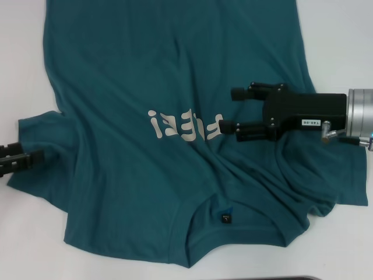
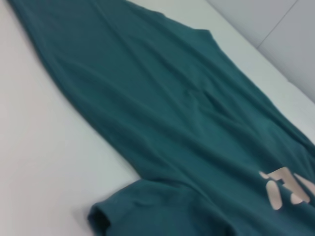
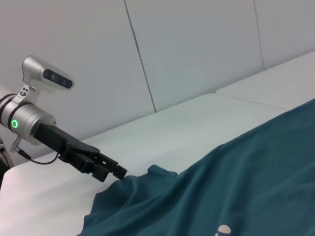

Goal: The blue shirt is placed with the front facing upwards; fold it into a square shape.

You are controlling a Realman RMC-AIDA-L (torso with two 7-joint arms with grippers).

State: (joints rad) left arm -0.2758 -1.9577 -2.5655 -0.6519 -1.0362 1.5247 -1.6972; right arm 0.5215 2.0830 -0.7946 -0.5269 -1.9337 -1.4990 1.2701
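Observation:
The blue shirt lies front up on the white table. Its collar and black neck label are nearest me, and the pale lettering reads upside down. The cloth is rumpled around the collar and the right shoulder. My right gripper reaches in from the right and stands open over the chest, just beside the lettering, with nothing between its fingers. My left gripper is at the outer edge of the left sleeve. It also shows in the right wrist view, where the left gripper meets the sleeve.
Bare white tabletop runs along both sides of the shirt. A pale panelled wall stands behind the table on the left arm's side. A dark strip shows at the table's near edge.

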